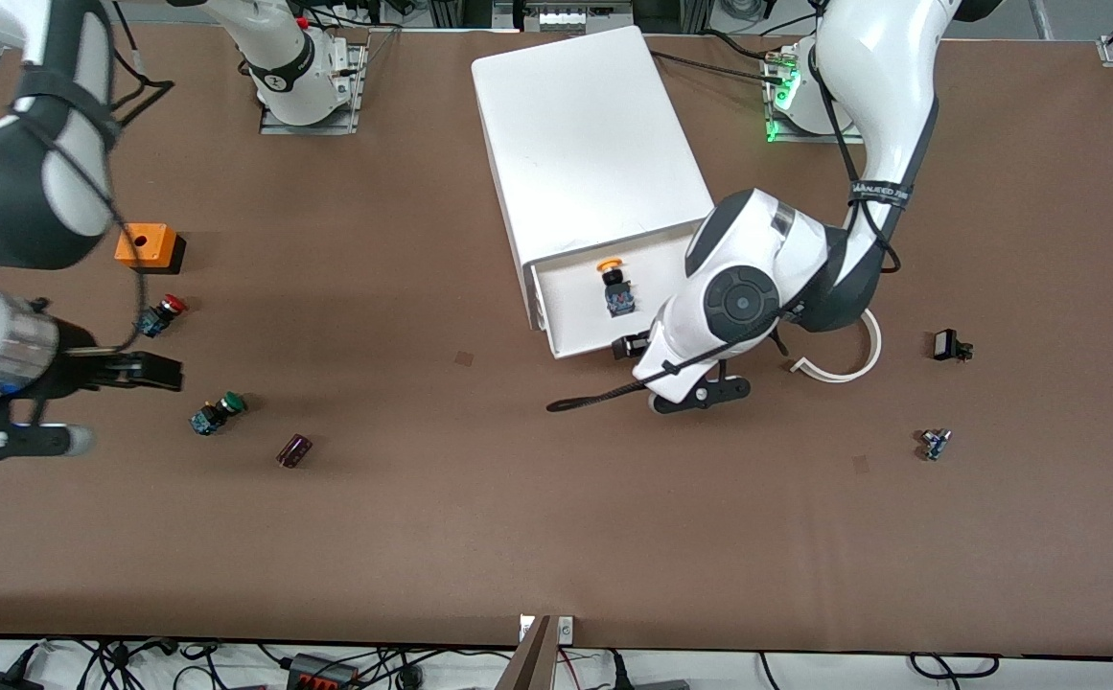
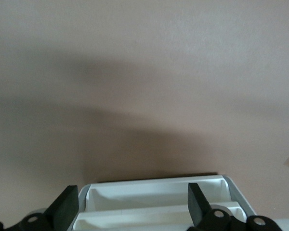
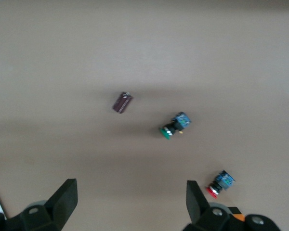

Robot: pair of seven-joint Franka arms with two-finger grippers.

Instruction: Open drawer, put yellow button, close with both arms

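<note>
With the yellow button [image 1: 613, 285] lying in the open drawer [image 1: 570, 337], the left gripper [image 2: 130, 209] hangs spread and empty over the drawer's front (the right gripper [image 3: 130, 204], also spread, is moving high above the table near the red button [image 3: 219, 183]), so a one-sided push could jam it crooked.
</note>
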